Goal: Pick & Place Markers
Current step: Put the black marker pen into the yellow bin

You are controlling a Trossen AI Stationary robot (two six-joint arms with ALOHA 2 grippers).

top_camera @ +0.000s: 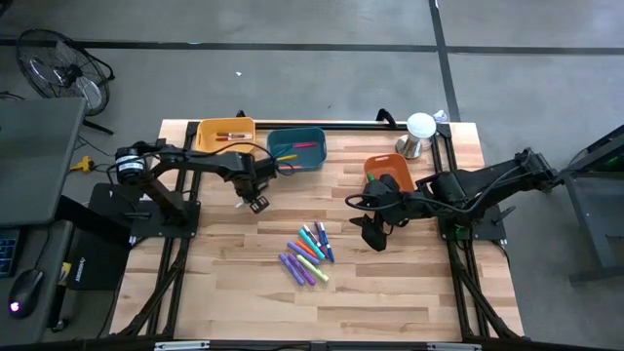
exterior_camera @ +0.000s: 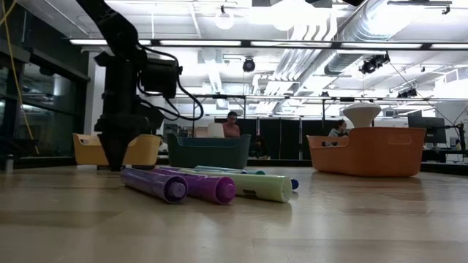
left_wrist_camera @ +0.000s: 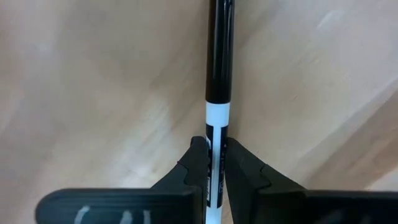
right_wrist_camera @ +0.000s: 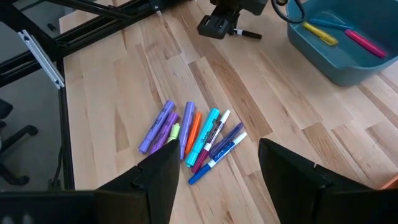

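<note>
- Left wrist view shows the left tool (left_wrist_camera: pixel 211 163) clamped on a black-and-white marker (left_wrist_camera: pixel 219 74), which runs straight out between the fingers over bare wood.
- High view places that tool (top_camera: pixel 255 200) just on the pile's far side of open table, close below the teal bin (top_camera: pixel 295 148) and the yellow bin (top_camera: pixel 225 135).
- Step in hand, as I judge it: one marker is gripped and waits to be carried to a bin. The next move calls for a lift clear of the table (top_camera: pixel 390 292), then a short swing over a bin rim before release.
- Remaining markers lie as a pile (top_camera: pixel 309 255) mid-table, well apart from every table edge.
- Right tool (top_camera: pixel 375 234) hangs just beside the pile, toward the orange bin (top_camera: pixel 388 168); its fingers (right_wrist_camera: pixel 158 171) stand apart and hold nothing.
- Room: bare wood lies between the pile and the bins, but the teal bin's near wall stands close to the left tool, so a low swing risks clipping it.
- Only the left arm works now; the right arm hangs still, high over the table.
</note>
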